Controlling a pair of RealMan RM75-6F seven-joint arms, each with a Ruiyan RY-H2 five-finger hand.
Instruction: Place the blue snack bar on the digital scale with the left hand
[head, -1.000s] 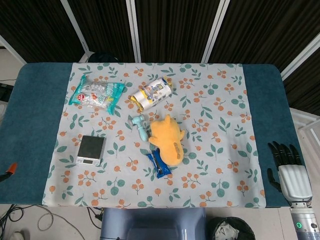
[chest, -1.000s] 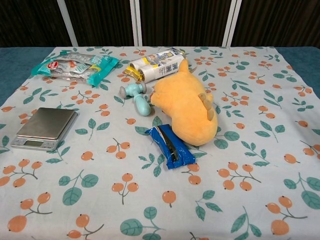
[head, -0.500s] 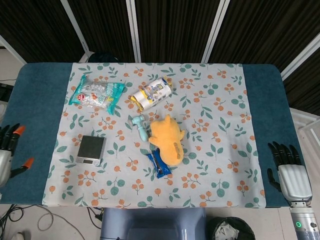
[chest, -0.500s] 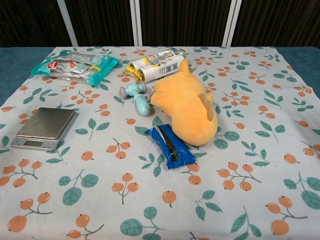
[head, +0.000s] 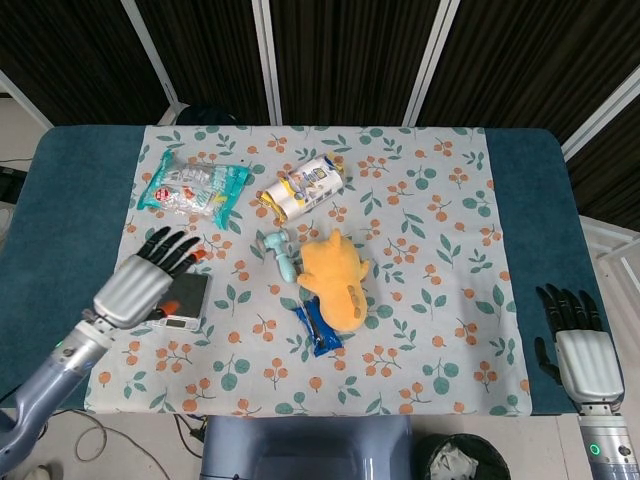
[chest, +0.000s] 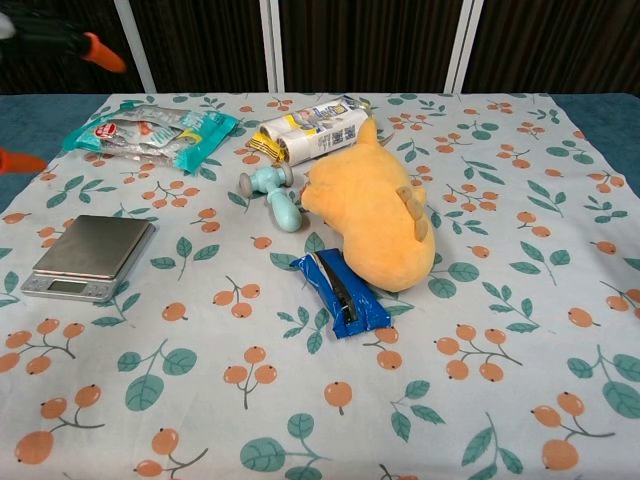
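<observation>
head view: your left hand hangs over the left part of the flowered cloth, fingers spread wide, holding nothing. it covers the left side of the scale from this angle; can't tell if it touches. chest view only catches orange fingertips at the top left corner.

blue snack bar lies flat on the cloth near the front edge, well apart from your left hand, at 3 o'clock from the scale. it sits just beside the orange plush toy, at the toy's 7 o'clock. in chest view the bar touches the toy's lower edge.

your right hand is at the table's right front corner, fingers straight and slightly apart, holding nothing.

light blue toy at 10 o'clock of the plush. teal snack bag and yellow-white packet lie further back.
</observation>
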